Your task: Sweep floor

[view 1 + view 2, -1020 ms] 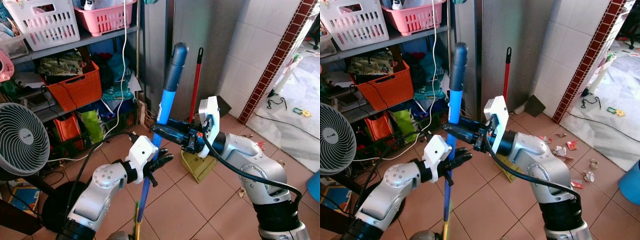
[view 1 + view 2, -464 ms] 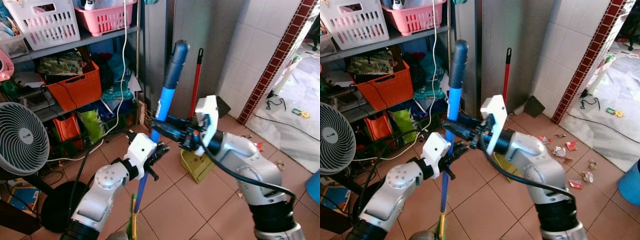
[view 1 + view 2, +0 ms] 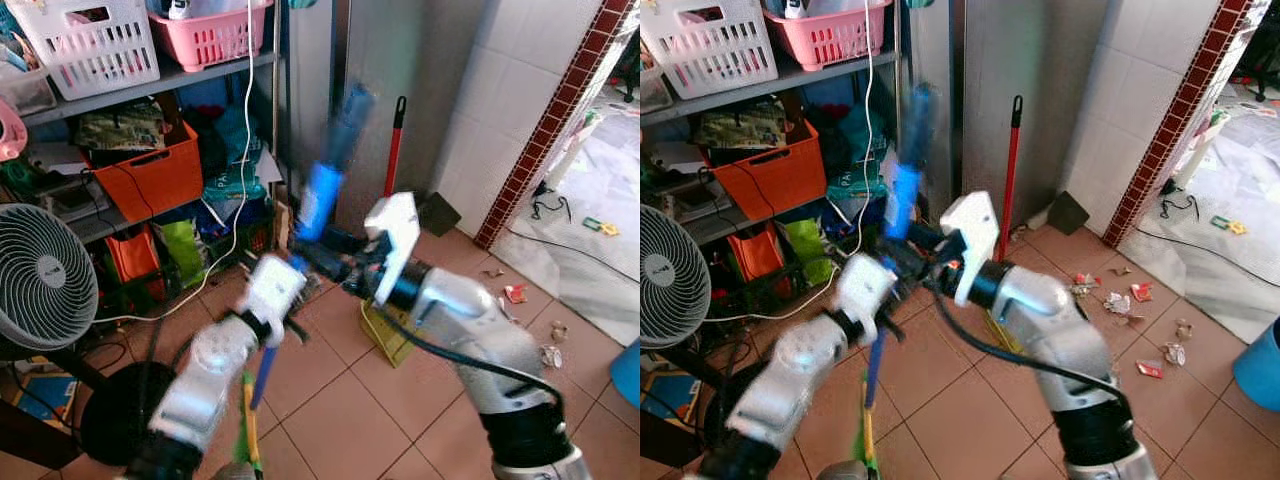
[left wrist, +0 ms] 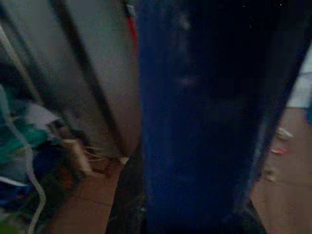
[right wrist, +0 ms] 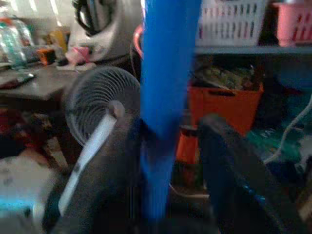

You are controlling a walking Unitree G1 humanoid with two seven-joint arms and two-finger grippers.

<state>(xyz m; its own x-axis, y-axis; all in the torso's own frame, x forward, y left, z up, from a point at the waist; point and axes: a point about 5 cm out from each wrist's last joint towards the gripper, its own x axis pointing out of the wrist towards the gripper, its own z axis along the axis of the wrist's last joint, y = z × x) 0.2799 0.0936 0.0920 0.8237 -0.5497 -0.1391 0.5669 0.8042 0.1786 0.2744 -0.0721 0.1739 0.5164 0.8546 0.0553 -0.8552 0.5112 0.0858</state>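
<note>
In the left eye view, the blurred blue broom handle (image 3: 318, 205) stands between the right tool (image 3: 312, 258) above and the left tool (image 3: 285, 312) below, only the left one clenched on it. In the right wrist view, the smooth round handle (image 5: 163, 92) runs between the black fingers (image 5: 229, 170).

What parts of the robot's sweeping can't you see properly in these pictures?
- Broom handle: smeared by motion blur in both eye views, so its exact tilt is unclear.
- Broom head: cut off by the bottom edge of the eye views.
- Left claw: blurred; the left wrist view is dark, so its fingers cannot be made out.
- Scraps on the floor: too small to identify.
- Right claw: its fingers are partly hidden by the handle.
</note>
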